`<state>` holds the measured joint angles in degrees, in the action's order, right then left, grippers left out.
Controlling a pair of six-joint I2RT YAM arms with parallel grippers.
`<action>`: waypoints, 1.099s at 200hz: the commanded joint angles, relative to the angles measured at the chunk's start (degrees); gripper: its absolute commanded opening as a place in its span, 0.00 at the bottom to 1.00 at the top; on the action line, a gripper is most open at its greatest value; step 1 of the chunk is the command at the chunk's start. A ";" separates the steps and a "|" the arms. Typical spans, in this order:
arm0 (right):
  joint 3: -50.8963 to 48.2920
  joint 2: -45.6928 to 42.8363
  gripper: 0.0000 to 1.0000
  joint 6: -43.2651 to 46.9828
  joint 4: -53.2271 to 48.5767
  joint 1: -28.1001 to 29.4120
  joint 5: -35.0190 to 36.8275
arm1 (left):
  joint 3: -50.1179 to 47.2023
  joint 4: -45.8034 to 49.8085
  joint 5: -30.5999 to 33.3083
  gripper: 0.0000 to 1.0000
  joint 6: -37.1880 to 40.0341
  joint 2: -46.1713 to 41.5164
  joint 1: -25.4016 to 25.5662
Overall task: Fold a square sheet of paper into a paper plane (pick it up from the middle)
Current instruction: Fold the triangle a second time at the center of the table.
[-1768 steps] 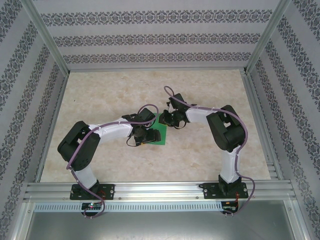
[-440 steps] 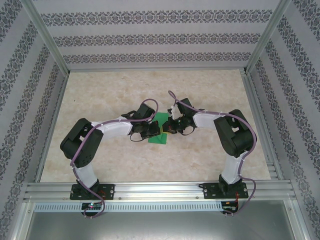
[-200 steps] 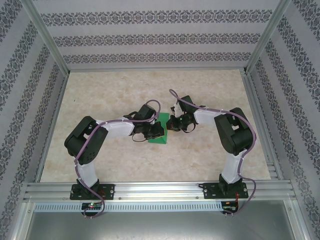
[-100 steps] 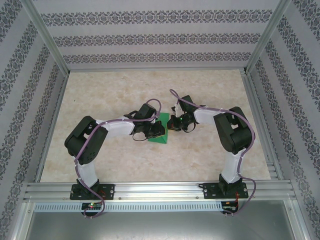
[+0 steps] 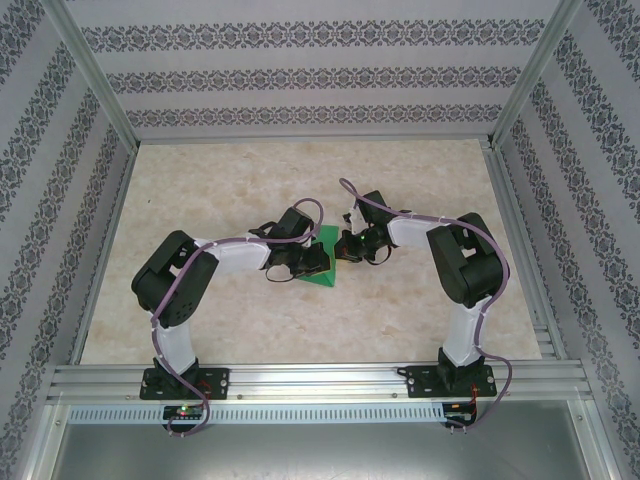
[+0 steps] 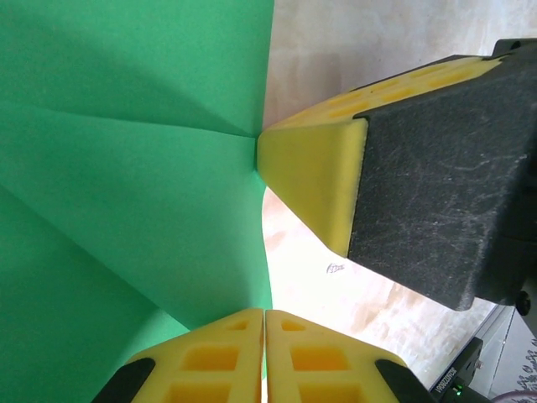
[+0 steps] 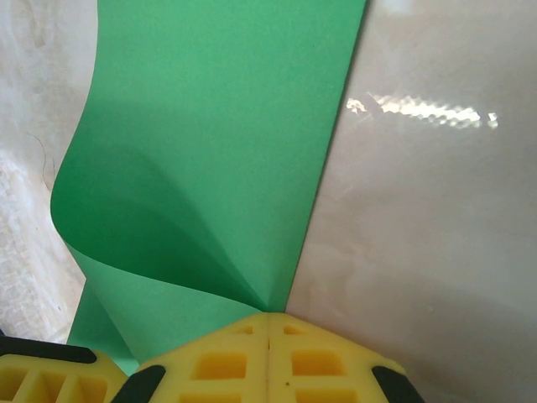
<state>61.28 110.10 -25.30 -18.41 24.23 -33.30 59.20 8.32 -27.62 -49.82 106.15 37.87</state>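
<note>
Square sheet of paper [image 7: 210,151] in both pinching jaws; curl plain from right wrist

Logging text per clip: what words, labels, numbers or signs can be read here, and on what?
Nothing readable.
Tiny dark mark on the table: too small to read.
White label, lower right corner of the left wrist view: blurred.
Paper: blank.

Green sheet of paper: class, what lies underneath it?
Beside the green sheet, the pale marbled table shows, so it likely continues beneath. The left gripper and right gripper, both shut, pinch the sheet's edge, curling it upward. What lies directly under is covered.
</note>
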 commanded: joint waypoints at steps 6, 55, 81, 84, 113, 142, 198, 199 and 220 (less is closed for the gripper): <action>0.25 -1.25 0.02 1.23 1.83 -0.33 -2.11 | -0.11 -2.67 -0.08 0.10 0.52 -2.78 -0.63; -0.82 -1.91 0.02 0.81 2.68 -0.10 -3.05 | -0.05 -2.57 -0.16 0.10 0.42 -0.83 -0.60; -0.88 -1.66 0.02 0.71 2.64 -0.15 -2.91 | 0.30 -1.95 -0.01 0.09 0.43 0.55 -0.62; -0.85 -1.65 0.02 0.84 2.65 -0.15 -2.85 | 0.30 -1.94 -0.01 0.09 0.43 0.67 -0.60; -0.45 -1.14 0.02 0.87 2.27 -0.10 -2.21 | 0.51 -1.33 0.35 0.09 0.60 1.44 -0.63; -0.19 -0.68 0.02 0.96 2.32 -0.17 -2.21 | 0.89 -0.08 1.17 0.09 1.18 1.84 -0.64; 0.13 -0.17 0.02 1.04 1.98 -0.15 -1.78 | 1.27 0.97 1.62 0.08 1.66 2.63 -0.60; 0.10 -0.16 0.02 1.04 1.98 -0.15 -1.77 | 1.22 0.94 1.66 0.08 1.66 2.60 -0.60; 0.08 -0.18 0.02 1.17 1.88 -0.16 -1.59 | 1.27 0.94 1.66 0.08 1.65 2.84 -0.67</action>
<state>61.12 110.08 -25.32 -17.34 24.23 -35.20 59.20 8.25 -26.50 -49.60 107.98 37.87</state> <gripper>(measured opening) 0.050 0.086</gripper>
